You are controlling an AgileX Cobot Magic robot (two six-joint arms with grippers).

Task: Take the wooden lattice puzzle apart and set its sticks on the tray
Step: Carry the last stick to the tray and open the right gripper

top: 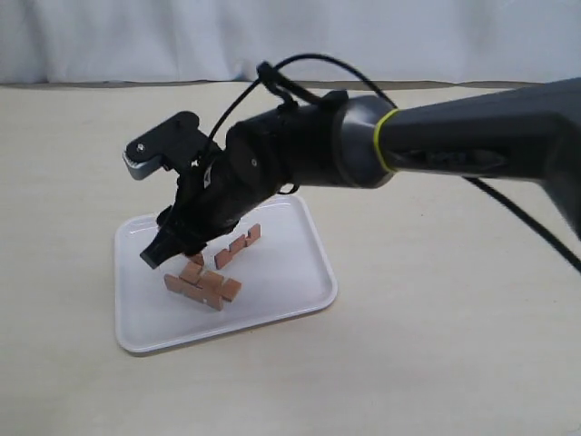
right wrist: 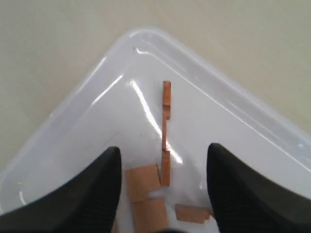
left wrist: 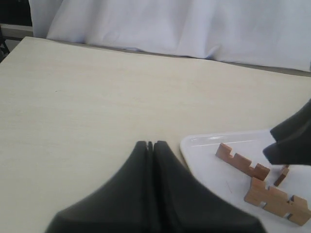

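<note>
Not a whole grid now, the wooden lattice puzzle [top: 201, 286]: down on the tray [top: 304, 304], in bits. One of the sticks [top: 238, 241] up on its thin edge, apart from the others, nearer the far rim. Near it, a little lump of sticks, maybe hooked together at the notches, maybe only touching. Too hard to tell. Another notched stick beyond the lump, half hidden.

Close above the sticks, the right gripper [right wrist: 164, 148], fingers half open, holding nothing. Off to the side, over the bare table [left wrist: 73, 97] by the tray's corner, the left gripper [left wrist: 151, 144], fingers pressed flat together, nothing between them.

Probably near the end of the job, with only the lump to pull apart.

Could go wrong from here: coming down on the lump with one gripper only and lifting all of it in one piece. Could also knock the lone stick flat, or push a bit over the low rim and onto the table. Could slide the light tray too, with nothing pinning it down.

Around: a white cloth [top: 290, 36] at the back, a black cable [top: 300, 64] looping over the right arm [top: 454, 136]. No other thing near the tray. Only that big arm in the way, hiding part of the tray from the outside camera.
</note>
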